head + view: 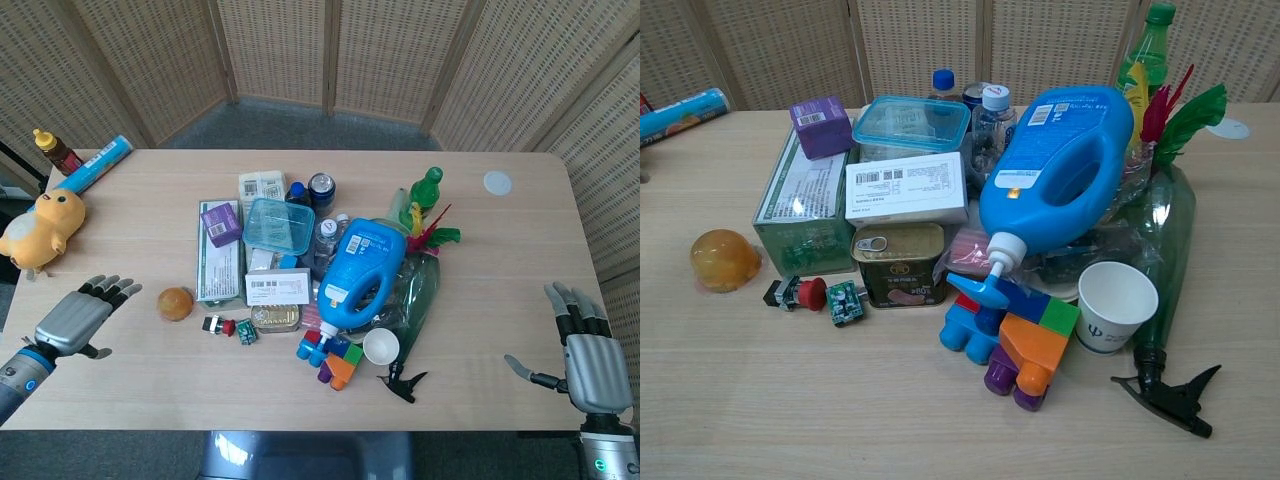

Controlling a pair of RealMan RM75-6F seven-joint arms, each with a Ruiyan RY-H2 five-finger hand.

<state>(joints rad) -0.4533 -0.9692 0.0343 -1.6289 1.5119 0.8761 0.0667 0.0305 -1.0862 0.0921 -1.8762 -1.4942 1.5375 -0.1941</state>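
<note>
The left hand (75, 315) hovered with fingers spread over a bare strip of the surface (120, 385), with only the amber ball (174, 303) just beside its fingertips and the yellow duck toy (40, 229) behind it near the edge. Past the ball, the green box (215, 262), the red button (225, 326) and the tin can (276, 317) closed the way inward. The right hand (588, 355) hung open over a broad bare stretch, well apart from the clutter; the black spray trigger (402, 382), paper cup (381, 346) and green bottle (415, 295) formed that side's nearest barrier, and the blue detergent jug (362, 269) rose tallest mid-pile.
</note>
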